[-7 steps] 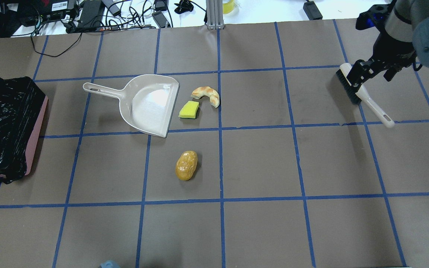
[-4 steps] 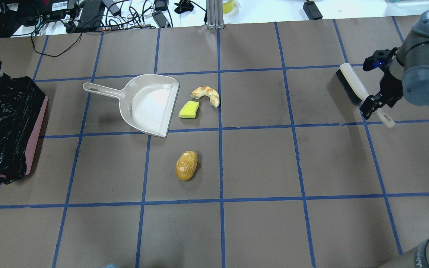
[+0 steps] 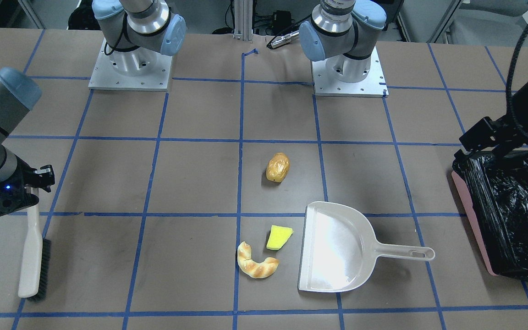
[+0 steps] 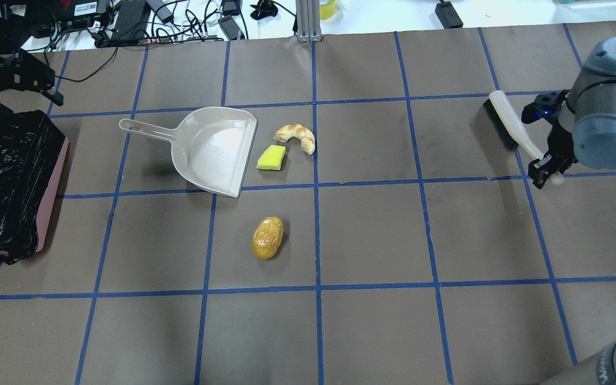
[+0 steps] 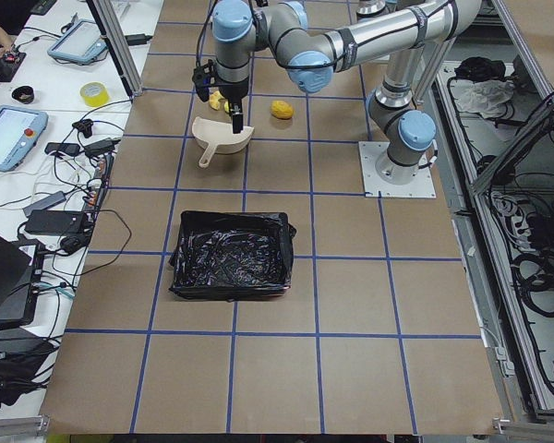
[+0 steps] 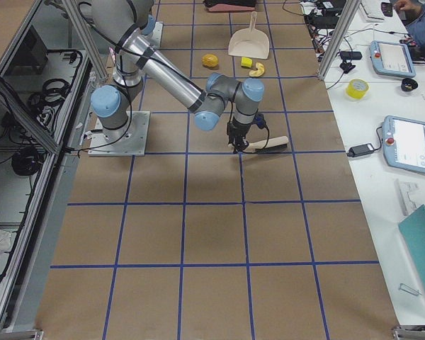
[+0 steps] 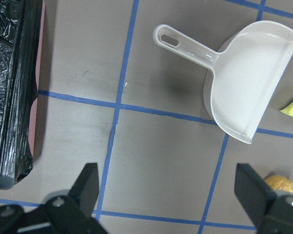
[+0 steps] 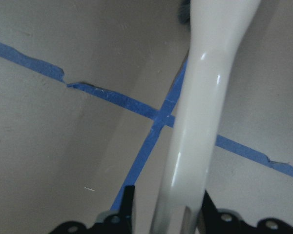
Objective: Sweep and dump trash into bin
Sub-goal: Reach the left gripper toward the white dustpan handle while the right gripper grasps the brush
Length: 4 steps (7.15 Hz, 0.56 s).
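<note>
The potato-like piece (image 4: pixel 268 237), the yellow sponge (image 4: pixel 271 158) and the croissant (image 4: pixel 297 136) lie on the table beside the mouth of the off-white dustpan (image 4: pixel 217 149). The pink bin (image 4: pixel 51 187) with its black bag stands at the left edge. A white brush (image 4: pixel 506 123) lies at the far right. My right gripper (image 4: pixel 546 168) is at the end of the brush handle. In the right wrist view its fingers (image 8: pixel 129 207) stand on either side of the handle (image 8: pixel 200 97), with a gap on one side. My left gripper (image 7: pixel 166 170) is open and empty, high between the bin and the dustpan.
Blue tape lines grid the brown table. Cables and power bricks (image 4: pixel 126 21) lie along the far edge beyond the mat. In the front-facing view the two arm bases (image 3: pixel 131 68) stand at the table's robot side.
My right gripper has moved from the brush head along the handle to its end. My left arm has come further into view above the bin. The trash, dustpan and brush have not moved.
</note>
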Available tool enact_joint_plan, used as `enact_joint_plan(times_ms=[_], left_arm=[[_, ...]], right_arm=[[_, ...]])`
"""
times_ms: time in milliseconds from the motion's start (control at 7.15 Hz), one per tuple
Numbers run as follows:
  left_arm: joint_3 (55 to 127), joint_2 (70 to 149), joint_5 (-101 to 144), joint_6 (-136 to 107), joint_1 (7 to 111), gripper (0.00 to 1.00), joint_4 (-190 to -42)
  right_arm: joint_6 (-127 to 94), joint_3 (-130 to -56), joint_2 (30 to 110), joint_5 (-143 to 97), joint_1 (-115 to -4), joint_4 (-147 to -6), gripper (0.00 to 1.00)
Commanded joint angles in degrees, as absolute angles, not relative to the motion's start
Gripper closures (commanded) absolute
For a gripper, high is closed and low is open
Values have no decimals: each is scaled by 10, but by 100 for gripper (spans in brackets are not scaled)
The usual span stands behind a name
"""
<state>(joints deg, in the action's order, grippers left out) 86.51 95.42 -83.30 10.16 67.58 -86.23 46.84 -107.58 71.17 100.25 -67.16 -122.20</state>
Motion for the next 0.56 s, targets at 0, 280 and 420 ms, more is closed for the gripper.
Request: enact_joint_plan(times_ms=[0,280,420], left_arm=[[866,960,-875,25,750,0,-847],[873,962,-875,47,766,0,-842],[881,973,-875,139,765,1,-814]], right_arm=[[462,-1057,712,1000,-671,-1220,90],[429,-1055,720,999,-675,-1216,96],[365,-1056,749,999,-699,-1208,96]])
